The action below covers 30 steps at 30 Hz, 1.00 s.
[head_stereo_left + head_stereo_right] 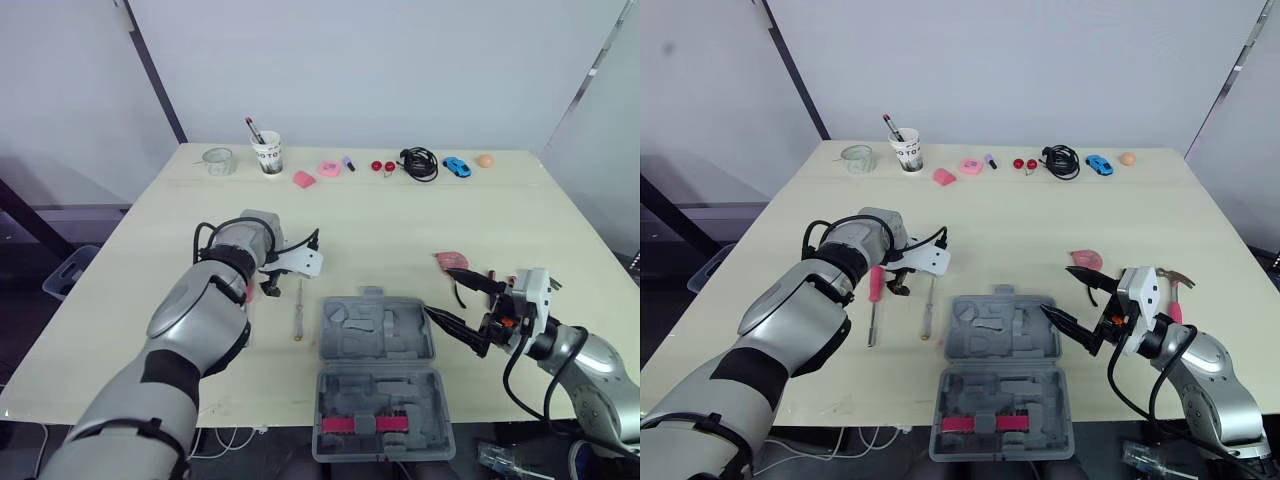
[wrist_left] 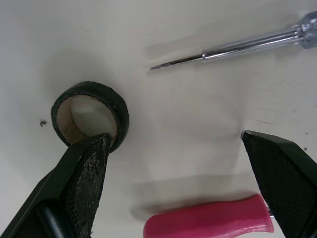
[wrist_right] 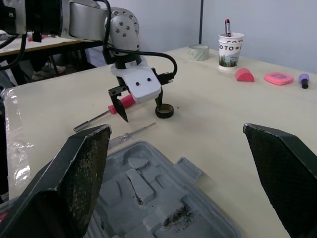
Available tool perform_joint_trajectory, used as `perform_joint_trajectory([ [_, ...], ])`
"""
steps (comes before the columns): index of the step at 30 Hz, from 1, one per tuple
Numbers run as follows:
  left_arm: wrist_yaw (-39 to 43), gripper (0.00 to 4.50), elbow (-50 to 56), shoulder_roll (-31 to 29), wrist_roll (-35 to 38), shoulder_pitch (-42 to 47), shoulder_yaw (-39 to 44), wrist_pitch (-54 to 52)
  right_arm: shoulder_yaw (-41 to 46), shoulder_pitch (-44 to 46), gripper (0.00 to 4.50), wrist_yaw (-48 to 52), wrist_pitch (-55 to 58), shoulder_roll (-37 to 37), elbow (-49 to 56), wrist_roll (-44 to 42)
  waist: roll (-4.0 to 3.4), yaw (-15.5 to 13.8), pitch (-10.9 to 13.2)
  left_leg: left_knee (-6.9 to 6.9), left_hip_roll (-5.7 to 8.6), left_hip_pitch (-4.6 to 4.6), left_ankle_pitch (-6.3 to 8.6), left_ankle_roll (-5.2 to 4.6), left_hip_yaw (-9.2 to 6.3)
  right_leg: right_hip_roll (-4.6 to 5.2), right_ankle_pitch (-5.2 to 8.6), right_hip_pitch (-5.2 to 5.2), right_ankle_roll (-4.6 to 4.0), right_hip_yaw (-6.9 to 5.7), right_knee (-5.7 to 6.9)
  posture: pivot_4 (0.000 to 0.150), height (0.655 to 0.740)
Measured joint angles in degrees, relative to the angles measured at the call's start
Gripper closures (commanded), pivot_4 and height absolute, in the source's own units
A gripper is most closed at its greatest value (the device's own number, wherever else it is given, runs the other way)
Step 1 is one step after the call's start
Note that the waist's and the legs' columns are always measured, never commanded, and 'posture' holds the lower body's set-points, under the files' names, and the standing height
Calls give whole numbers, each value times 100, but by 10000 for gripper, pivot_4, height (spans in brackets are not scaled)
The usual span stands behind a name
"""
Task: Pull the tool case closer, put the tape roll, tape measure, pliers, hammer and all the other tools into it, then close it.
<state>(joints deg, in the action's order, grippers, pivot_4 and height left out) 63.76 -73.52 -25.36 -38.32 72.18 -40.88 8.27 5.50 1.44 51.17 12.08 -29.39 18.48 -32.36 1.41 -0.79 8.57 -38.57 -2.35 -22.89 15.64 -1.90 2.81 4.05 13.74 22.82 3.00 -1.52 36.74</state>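
R tool spread wide over open tool case; L tool at tape roll.

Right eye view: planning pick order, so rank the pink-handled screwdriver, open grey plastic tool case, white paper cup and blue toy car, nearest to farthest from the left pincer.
1. Pink-handled screwdriver, right beside the left pincer.
2. Open grey plastic tool case, to its right, at the near table edge.
3. White paper cup, far edge.
4. Blue toy car, far edge, right side.
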Motion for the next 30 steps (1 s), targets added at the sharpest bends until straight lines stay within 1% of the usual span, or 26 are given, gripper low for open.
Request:
perform_joint_trajectory([
  [1, -92, 202, -113, 85, -45, 19, 1, -5, 0, -9, 0, 92, -13, -112, 60, 16, 1, -5, 0, -1, 0, 0, 0, 0, 0, 0, 0, -1, 0, -1, 0, 1500, 7400],
  [3, -102, 5047, -151, 113, -80, 33, 0, -9, 0, -23, 0, 114, -34, -116, 77, 29, 2, -4, 1, -1, 0, 0, 0, 0, -1, 0, 0, -1, 0, -2, 0, 1500, 7400],
  [4, -113, 5207, -160, 130, -94, 42, 0, -9, 0, -49, 0, 121, -44, -116, 77, 41, 2, -5, 1, -1, 0, 0, 0, 0, -1, 0, 0, -1, 0, -2, 0, 1500, 7400],
  [5, -133, 10880, -209, 155, -114, 53, -8, -9, 0, -93, 0, 134, -104, -119, 77, 66, 2, -2, 1, -2, 0, 0, 0, 0, 0, 0, 0, -1, 0, -1, 1, 1500, 7400],
  [6, -159, 13497, -256, 202, -155, 59, -7, -5, -2, -132, 0, 145, -120, -123, 77, 94, 2, -6, 1, -3, 0, 0, 0, 0, -1, 0, 0, -1, 0, -2, 2, 1500, 7400],
  [7, -199, 17580, -306, 243, -191, 62, -4, -4, -3, -166, 0, 137, -123, -123, 85, 98, 2, -9, 1, -6, 0, 0, 0, 0, -1, 0, 0, -1, 0, -2, 4, 1500, 7400],
  [8, -206, 19119, -316, 247, -194, 63, -4, -4, -3, -170, 0, 136, -123, -122, 86, 98, 2, -9, 1, -6, 0, 0, 0, 0, -1, 0, 0, -1, 0, -2, 4, 1500, 7400],
  [9, -258, 25185, -359, 267, -206, 69, 2, -5, -4, -185, 0, 117, -123, -122, 93, 100, 2, -10, 1, -7, 0, 1, 0, 0, -2, 0, 0, -1, 0, -2, 6, 1500, 7400],
  [11, -382, 32726, -404, 308, -222, 70, 9, -23, -4, -209, 0, 100, -123, -122, 122, 114, 2, -13, 1, -11, 0, 1, 0, 0, -4, 1, 0, -2, 0, -4, 9, 1500, 7400],
  [12, -470, 37378, -415, 330, -232, 70, 12, -36, -4, -210, 0, 93, -123, -123, 139, 121, 2, -12, 1, -13, 0, 1, 0, 0, -5, 1, 0, -2, 0, -4, 10, 1500, 7400],
  [13, -558, 41312, -418, 347, -253, 73, 13, -44, -4, -210, 0, 84, -123, -123, 166, 137, 2, -8, 1, -14, 0, 1, 0, 0, -5, 1, -1, -3, 0, -3, 10, 1500, 7400],
  [14, -600, 43327, -419, 351, -268, 80, 13, -45, -4, -211, 0, 78, -123, -123, 177, 141, 2, -4, 1, -14, 0, 1, 0, 0, -4, 0, -1, -3, 0, -3, 9, 1500, 7400],
  [25, -777, 43327, -488, 419, -445, 105, 6, 9, -7, -317, 0, 12, -126, -122, 298, 216, 1, -11, 0, -16, 0, 1, 0, 0, -5, 0, -1, -3, 0, -4, 12, 1500, 7400],
  [28, -655, 43327, -487, 406, -460, 127, 8, 67, -9, -329, 0, 22, -154, -122, 297, 266, 1, -7, 0, -16, 0, 1, 0, 0, -3, 0, -1, -3, 0, -4, 12, 1500, 7400],
  [30, -436, 43327, -484, 402, -458, 175, 10, 129, -10, -331, 0, 44, -162, -122, 296, 270, 2, -6, 1, -16, 0, -1, 0, 0, -3, 0, -1, -3, 0, -3, 10, 1500, 7400],
])
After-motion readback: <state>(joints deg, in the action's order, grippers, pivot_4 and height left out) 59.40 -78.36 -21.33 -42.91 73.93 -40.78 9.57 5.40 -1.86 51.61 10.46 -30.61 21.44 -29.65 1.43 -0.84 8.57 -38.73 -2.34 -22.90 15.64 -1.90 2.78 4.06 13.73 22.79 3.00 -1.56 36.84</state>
